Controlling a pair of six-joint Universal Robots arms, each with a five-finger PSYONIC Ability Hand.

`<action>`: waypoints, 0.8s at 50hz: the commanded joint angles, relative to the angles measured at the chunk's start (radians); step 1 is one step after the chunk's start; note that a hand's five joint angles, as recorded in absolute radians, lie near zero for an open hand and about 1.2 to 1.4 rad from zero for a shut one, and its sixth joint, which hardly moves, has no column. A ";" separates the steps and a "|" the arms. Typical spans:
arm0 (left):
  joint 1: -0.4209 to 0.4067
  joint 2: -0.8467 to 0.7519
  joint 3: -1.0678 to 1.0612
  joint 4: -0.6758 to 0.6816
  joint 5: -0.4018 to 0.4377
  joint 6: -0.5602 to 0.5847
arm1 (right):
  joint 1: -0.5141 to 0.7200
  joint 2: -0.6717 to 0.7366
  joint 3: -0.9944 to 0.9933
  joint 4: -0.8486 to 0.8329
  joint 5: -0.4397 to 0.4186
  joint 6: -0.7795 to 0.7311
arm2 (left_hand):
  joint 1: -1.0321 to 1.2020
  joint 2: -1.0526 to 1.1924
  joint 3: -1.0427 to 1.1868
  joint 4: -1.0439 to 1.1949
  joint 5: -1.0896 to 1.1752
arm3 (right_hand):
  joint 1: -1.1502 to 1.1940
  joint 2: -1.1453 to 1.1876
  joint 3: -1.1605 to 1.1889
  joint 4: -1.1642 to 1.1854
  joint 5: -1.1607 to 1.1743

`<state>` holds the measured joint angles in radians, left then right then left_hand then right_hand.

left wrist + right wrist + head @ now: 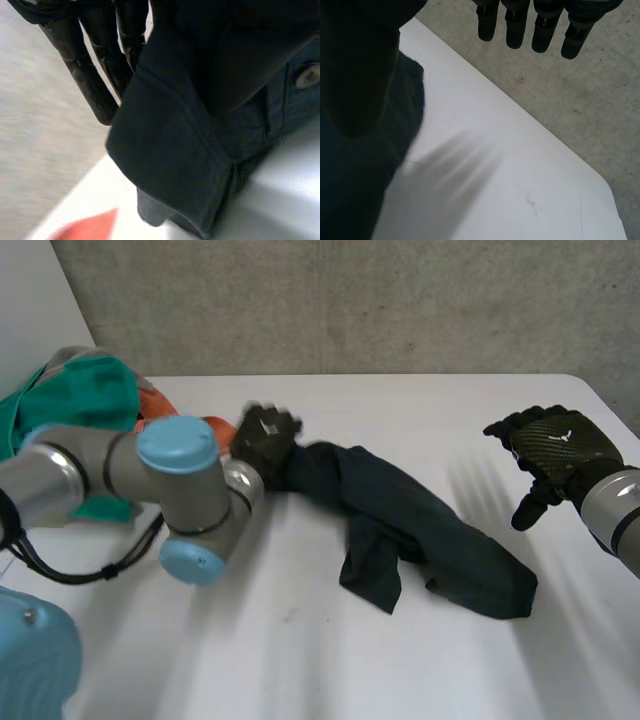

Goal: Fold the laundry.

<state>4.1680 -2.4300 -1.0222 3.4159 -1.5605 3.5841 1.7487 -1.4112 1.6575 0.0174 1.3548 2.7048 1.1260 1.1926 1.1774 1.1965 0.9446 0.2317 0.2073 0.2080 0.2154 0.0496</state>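
Dark navy garment [430, 530], white table [400, 410] (green and orange pile [90, 390]).

Bright, even overhead light, soft-edged. White table [420, 420] close to washed out, glare mild. Folds of dark cloth [420, 530] near-black, hard to separate; thin soft shadow under its near edge. Concrete wall [350, 300] evenly lit. Dull highlight on button [307, 75] in left wrist view. Faint sheen on back of right hand [560, 445].
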 commanded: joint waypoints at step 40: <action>-0.252 0.334 -0.263 -0.003 0.216 -0.099 | -0.040 0.021 -0.065 0.013 0.007 -0.007 | -0.886 -0.953 -0.937 -0.957 -0.879 | -0.057 -0.033 -0.033 -0.041 -0.050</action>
<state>3.8551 -2.2501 -1.2337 3.4080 -1.2530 3.4875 1.6996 -1.3880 1.6538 0.0228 1.3543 2.6914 0.2607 0.2734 0.2743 0.2661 0.0828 0.2317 0.2073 0.2081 0.2154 0.0493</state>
